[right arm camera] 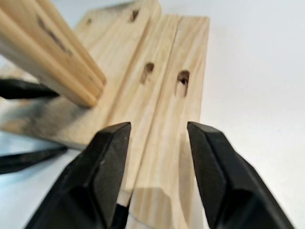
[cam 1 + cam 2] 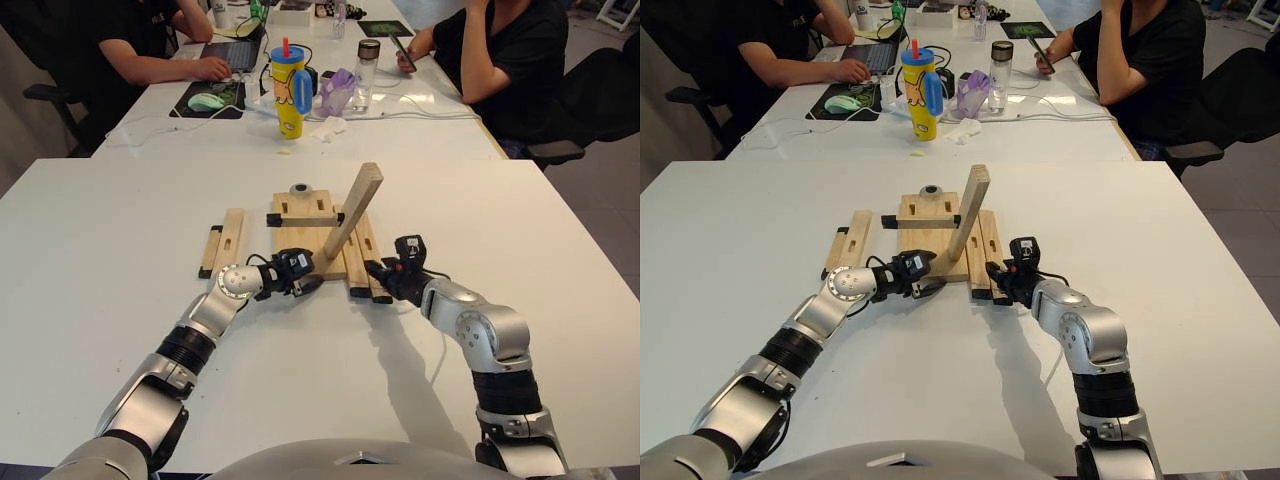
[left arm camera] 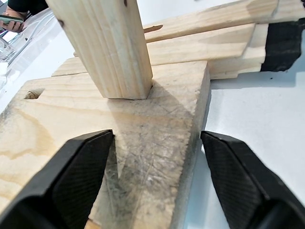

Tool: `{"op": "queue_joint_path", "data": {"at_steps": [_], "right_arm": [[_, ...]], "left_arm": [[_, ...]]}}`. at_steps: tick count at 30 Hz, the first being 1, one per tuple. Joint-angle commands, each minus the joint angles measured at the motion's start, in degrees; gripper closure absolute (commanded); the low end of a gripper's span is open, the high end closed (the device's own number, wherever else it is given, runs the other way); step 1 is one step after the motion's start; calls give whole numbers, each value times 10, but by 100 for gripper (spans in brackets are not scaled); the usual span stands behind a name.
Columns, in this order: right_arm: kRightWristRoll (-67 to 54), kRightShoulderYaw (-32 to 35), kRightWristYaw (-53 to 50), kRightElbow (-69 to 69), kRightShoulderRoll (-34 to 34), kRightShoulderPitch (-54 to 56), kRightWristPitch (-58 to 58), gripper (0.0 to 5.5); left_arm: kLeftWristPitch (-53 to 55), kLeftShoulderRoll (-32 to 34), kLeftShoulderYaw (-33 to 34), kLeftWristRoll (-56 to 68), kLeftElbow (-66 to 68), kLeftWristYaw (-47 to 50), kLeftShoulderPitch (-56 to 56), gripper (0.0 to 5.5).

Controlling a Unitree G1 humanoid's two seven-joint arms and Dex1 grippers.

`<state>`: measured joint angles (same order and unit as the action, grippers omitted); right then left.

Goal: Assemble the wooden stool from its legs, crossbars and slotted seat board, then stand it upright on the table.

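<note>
Fingers (image 3: pixel 81 171) of my left gripper (image 3: pixel 156 143) stand apart either side of the near corner of the seat board (image 3: pixel 57 124), beside the tilted leg (image 3: pixel 109 47) in its slot. My right gripper (image 1: pixel 158 129), likewise spread, straddles loose bars (image 1: pixel 186 57) lying against the board. Light, stiff, dry pine, I judge: pinch across narrow faces.

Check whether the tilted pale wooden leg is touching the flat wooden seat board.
Touching. In the left wrist view the tilted pale wooden leg stands with its lower end seated against the flat wooden seat board, no gap showing.
</note>
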<state>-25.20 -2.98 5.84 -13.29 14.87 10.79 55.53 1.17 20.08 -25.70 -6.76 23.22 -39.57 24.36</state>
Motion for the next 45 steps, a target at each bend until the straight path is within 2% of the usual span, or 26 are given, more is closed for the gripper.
{"op": "queue_joint_path", "data": {"at_steps": [1,6,12,16,24,34,39,45], "right_arm": [[31,-19,4,9,13,-2,1,332],[87,-51,10,37,37,6,-8,332],[100,-31,28,77,44,21,-14,332],[68,6,42,53,22,40,-6,332],[70,-2,64,17,25,39,3,332],[91,-18,61,43,19,38,10,184],[119,-32,61,94,19,39,-23,184],[135,-40,78,125,12,42,-63,274]], "left_arm": [[54,-1,-34,-21,36,-36,-56,209],[54,-3,-32,-19,38,-35,-50,209],[55,-6,-30,-19,37,-32,-50,209],[56,-7,-27,-18,39,-29,-53,209],[57,-10,-20,-16,39,-25,-55,209],[55,-12,-18,-19,44,-29,-52,209],[56,-14,-22,-21,44,-31,-51,209],[73,-35,-30,-30,42,-15,-47,209]]}}
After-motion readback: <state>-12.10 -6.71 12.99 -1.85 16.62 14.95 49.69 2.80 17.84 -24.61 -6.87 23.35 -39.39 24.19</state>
